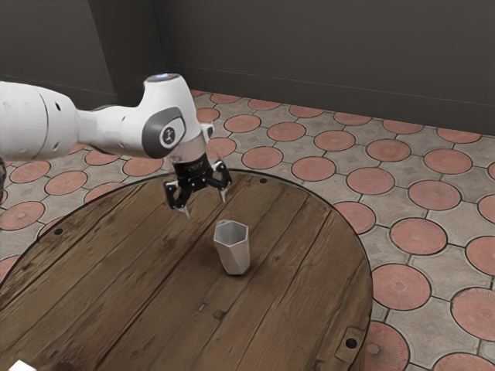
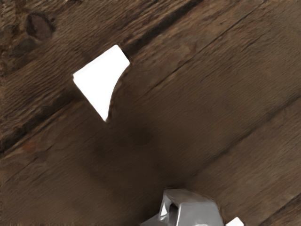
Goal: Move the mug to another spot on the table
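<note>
White gripper fingertip above planks near mug

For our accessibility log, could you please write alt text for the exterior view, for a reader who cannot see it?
A white robot arm reaches from the exterior view's left, its black gripper open and empty above a round wooden table, just left of a pale faceted mug standing upright on it. Red-patterned tiles cover the floor.
</note>
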Controlling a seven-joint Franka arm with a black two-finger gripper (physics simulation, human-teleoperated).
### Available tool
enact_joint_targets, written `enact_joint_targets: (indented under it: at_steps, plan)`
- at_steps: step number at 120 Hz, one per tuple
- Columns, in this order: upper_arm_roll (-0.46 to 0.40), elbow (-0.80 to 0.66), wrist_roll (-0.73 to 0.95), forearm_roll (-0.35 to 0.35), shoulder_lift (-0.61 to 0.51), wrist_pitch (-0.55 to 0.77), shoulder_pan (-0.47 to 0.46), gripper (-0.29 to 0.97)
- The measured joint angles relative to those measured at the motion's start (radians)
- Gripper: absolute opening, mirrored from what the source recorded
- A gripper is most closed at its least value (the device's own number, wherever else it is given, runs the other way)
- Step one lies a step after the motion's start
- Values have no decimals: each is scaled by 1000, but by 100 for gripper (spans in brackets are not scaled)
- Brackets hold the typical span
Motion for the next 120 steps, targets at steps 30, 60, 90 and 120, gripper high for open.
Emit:
enact_joint_targets:
  at_steps: [30,60,90,120]
  plan:
    - [-3,31,-150,2,117,34,-12,68]
    - [-23,58,-245,-1,176,45,-13,67]
    - [-38,74,-301,2,194,49,-4,55]
    - [-39,79,-320,4,198,49,-4,27]
